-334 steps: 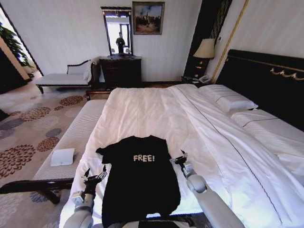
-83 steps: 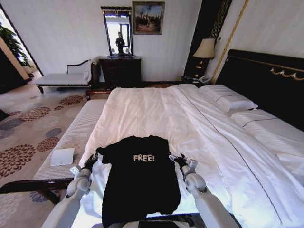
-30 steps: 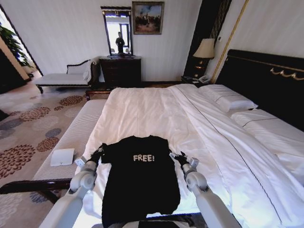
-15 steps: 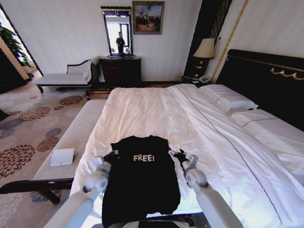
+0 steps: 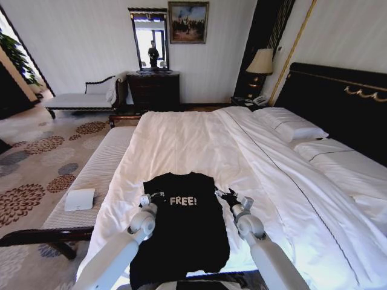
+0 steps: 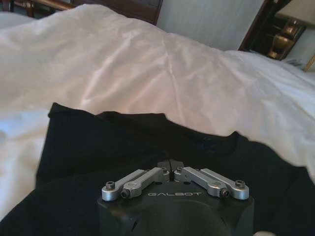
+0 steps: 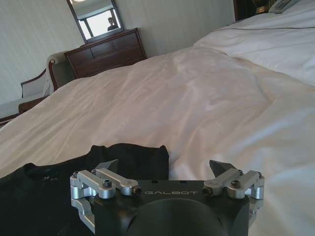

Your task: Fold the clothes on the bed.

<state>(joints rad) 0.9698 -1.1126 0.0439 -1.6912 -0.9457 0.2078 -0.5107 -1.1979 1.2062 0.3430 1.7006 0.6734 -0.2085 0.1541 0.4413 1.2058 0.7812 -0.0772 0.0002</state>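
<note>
Black "FREE!" T-shirt lying on the near part of the white bed, a gripper at each side.

The shirt lies flat with its collar toward the far side and its hem toward the robot. Its left sleeve appears to be folded in over the chest, though the head view is not clear enough to be sure. The left gripper sits over the shirt's left chest, just beside the lettering, and the left wrist view shows its fingers drawn together over black cloth. The right gripper is at the shirt's right sleeve edge, where cloth meets duvet, with its fingers spread wide and holding nothing.
</note>
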